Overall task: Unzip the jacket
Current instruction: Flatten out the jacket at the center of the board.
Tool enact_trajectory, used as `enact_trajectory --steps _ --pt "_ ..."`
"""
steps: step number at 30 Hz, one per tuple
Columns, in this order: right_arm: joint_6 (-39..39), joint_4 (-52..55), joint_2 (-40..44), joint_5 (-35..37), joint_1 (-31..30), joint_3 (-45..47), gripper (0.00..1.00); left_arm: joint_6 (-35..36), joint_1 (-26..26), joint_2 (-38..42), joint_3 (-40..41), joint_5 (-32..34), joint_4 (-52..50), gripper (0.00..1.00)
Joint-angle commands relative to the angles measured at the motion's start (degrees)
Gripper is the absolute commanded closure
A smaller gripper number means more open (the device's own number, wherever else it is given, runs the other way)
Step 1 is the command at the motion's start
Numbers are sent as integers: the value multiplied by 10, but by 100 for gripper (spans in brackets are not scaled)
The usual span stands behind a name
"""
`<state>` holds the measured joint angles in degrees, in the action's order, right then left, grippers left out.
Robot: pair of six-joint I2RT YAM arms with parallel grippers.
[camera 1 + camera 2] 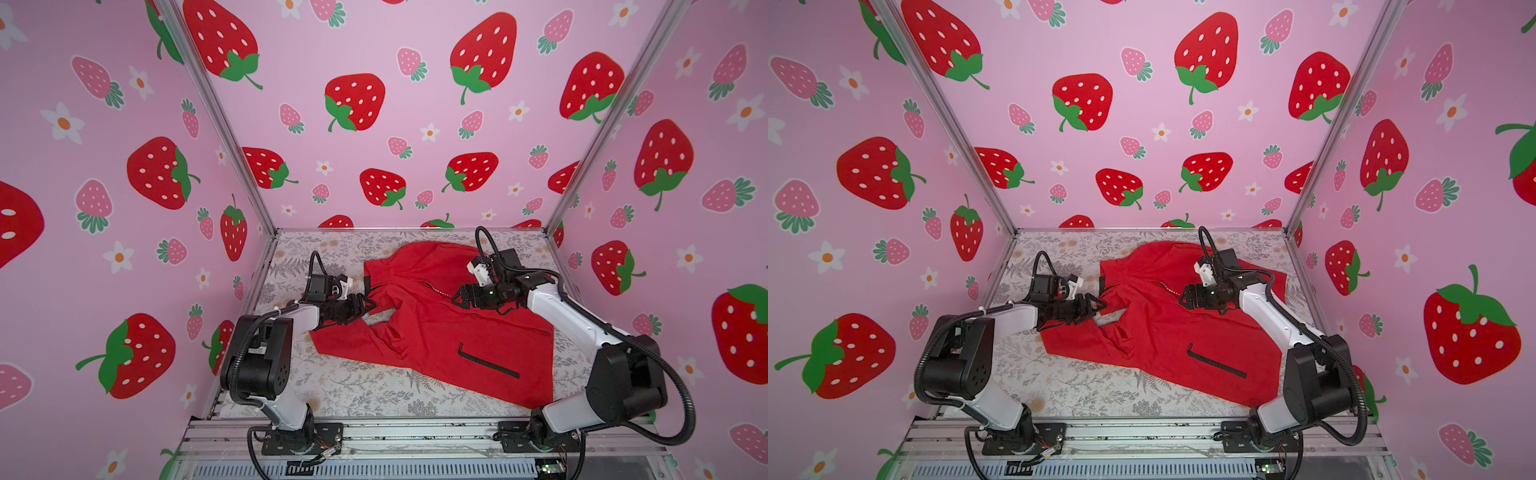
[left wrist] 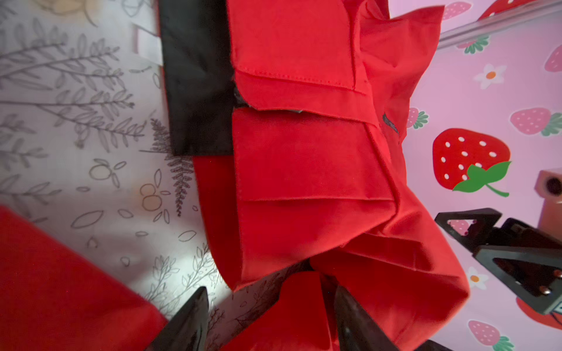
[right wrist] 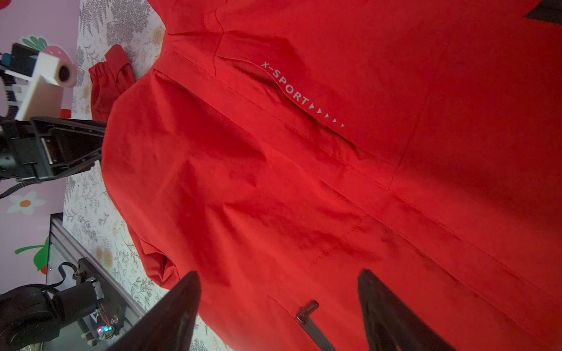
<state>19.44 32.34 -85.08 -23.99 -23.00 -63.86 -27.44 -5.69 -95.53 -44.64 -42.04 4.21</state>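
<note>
Left gripper: at jacket's 9 o'clock, jaws parted around a raised fabric fold, not visibly clamped; likely anchoring. Jacket: spread on table, across most of its width. Right gripper: wide open, empty, hovering above jacket

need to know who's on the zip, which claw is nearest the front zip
The right claw, open beside the white X-SPORT lettering; the left claw sits off at the jacket's edge.

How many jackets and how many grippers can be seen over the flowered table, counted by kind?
red jacket: 1
grippers: 2, the left gripper and the right gripper
total: 3
</note>
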Motion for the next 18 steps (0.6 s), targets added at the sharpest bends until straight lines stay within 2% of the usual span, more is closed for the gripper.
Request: enact_trajectory --steps 1,4,8,11,14,16,18 --pt "-3 -7 16 -20 7 10 18 32 -9 -10 -3 -12 61 38" --pt "0 -26 13 -63 22 23 18 33 -19 -19 -1 -30 100 55" --pt "27 -95 13 -162 53 55 18 39 -31 -25 -10 -30 111 74" --pt "33 -112 12 -193 63 60 18 37 -30 -21 -17 -16 102 84" --pt "21 -87 13 -180 72 57 18 40 -27 11 -26 8 64 100" --pt "12 -57 20 -141 82 56 18 53 -27 46 -47 37 -3 100" --pt "-3 -4 30 -56 85 51 18 85 -27 79 -104 97 -145 100"
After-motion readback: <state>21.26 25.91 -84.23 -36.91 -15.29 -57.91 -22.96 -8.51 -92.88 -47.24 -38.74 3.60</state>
